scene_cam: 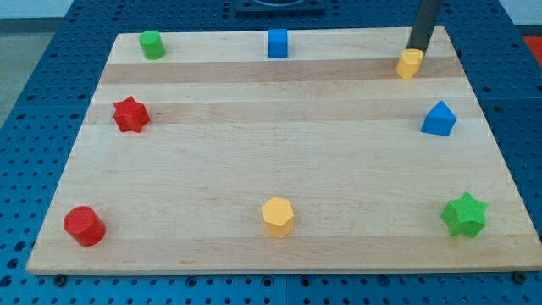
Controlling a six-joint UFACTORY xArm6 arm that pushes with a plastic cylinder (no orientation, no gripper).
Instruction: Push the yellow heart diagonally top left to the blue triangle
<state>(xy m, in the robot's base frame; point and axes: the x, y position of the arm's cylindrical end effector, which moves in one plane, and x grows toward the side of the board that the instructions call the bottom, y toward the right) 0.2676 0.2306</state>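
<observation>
My tip (415,50) touches the top of the yellow heart (410,63) at the worktop's (254,169) top right; there is no hand. The blue triangle (439,119) sits below-right, apart. No writing shows.

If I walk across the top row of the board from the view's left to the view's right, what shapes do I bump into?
Green cylinder → blue cube → yellow heart, with my tip touching its top edge. The blue triangle sits lower, not in that row.
</observation>
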